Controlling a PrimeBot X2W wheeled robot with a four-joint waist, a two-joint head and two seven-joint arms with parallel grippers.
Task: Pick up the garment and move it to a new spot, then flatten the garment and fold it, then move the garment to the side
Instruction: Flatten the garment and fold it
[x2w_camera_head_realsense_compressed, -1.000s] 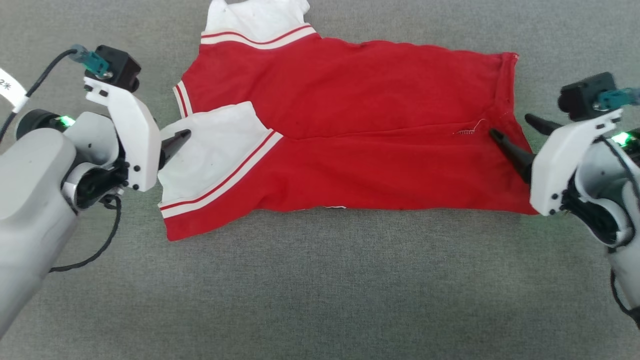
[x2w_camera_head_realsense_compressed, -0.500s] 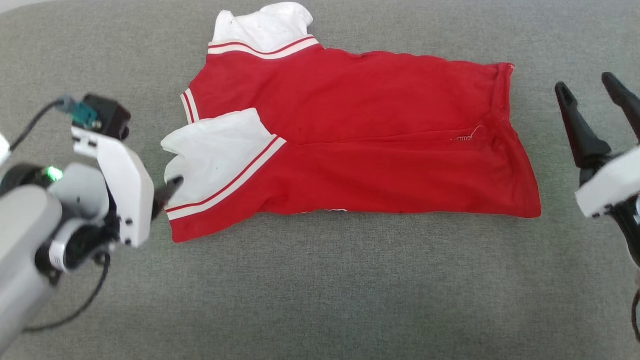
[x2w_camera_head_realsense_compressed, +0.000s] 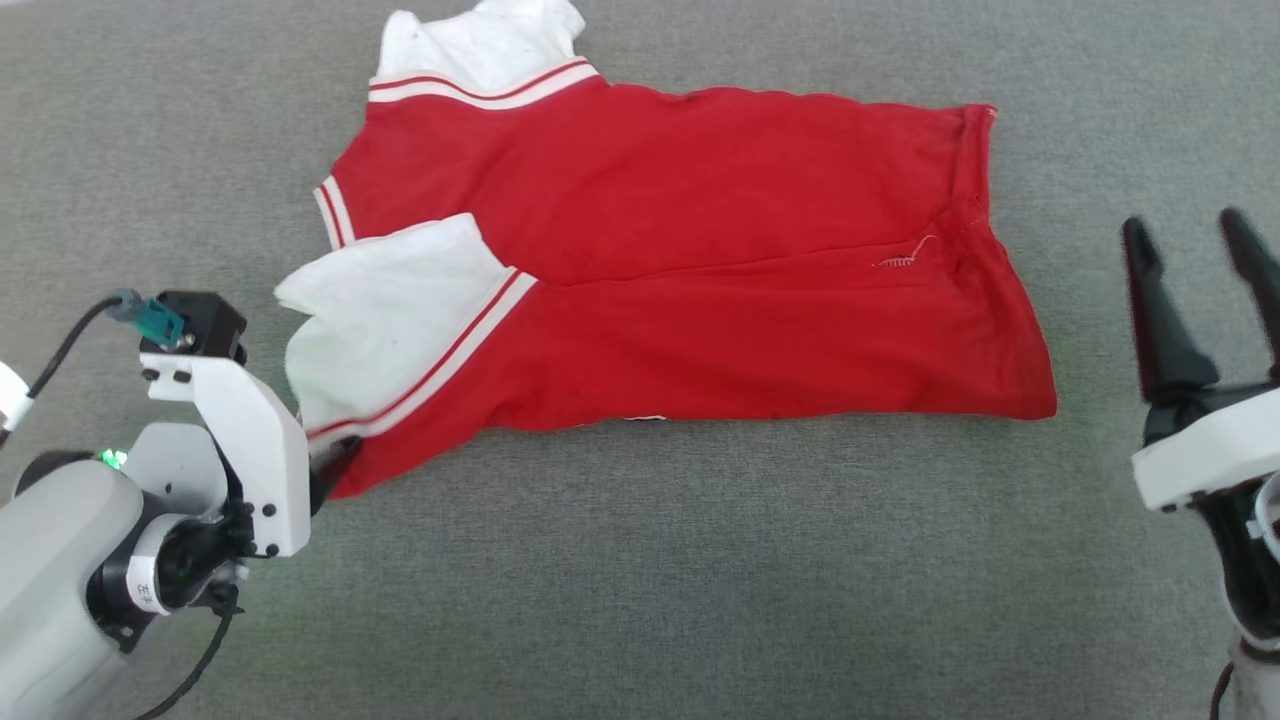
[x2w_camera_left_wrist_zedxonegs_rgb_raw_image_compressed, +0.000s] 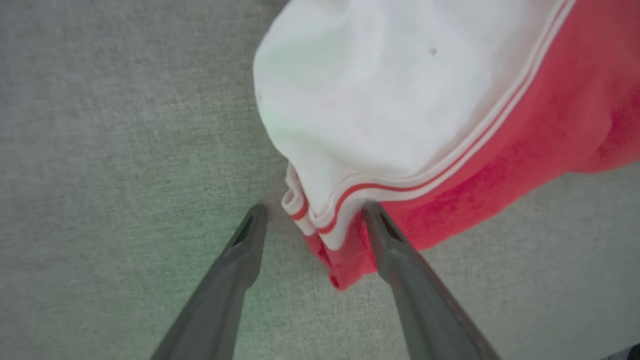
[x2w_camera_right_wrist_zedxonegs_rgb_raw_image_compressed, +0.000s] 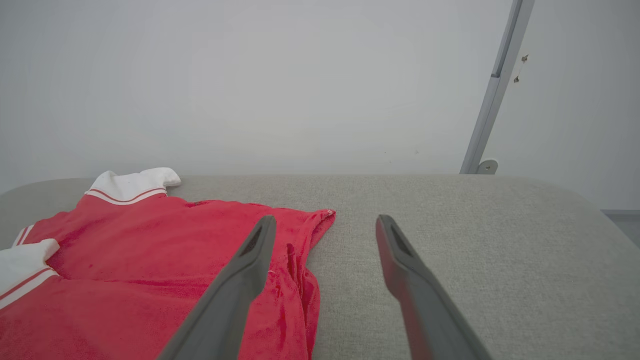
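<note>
**Folded flat, jaws standing wide on both sides**

The garment (x2w_camera_head_realsense_compressed: 700, 270), a soft red knit sports shirt, is lying folded on the grey woven-fabric desk (x2w_camera_head_realsense_compressed: 640, 580), a white sleeve (x2w_camera_head_realsense_compressed: 390, 300) with striped trim (x2w_camera_left_wrist_zedxonegs_rgb_raw_image_compressed: 400, 185) turned over its left end. The left gripper (x2w_camera_left_wrist_zedxonegs_rgb_raw_image_compressed: 314, 209) is standing open at the near left corner, tapered dark fingers (x2w_camera_left_wrist_zedxonegs_rgb_raw_image_compressed: 235, 270) straddling the bunched trim; the left wrist view is revealing layered hem edges hidden in the head view. The right gripper (x2w_camera_head_realsense_compressed: 1184, 225) is hovering open, apart from the stitched right hem; its wrist view is adding a pale wall (x2w_camera_right_wrist_zedxonegs_rgb_raw_image_compressed: 300, 75) and a grey metal pole (x2w_camera_right_wrist_zedxonegs_rgb_raw_image_compressed: 492, 95) behind the desk's rounded edge
</note>
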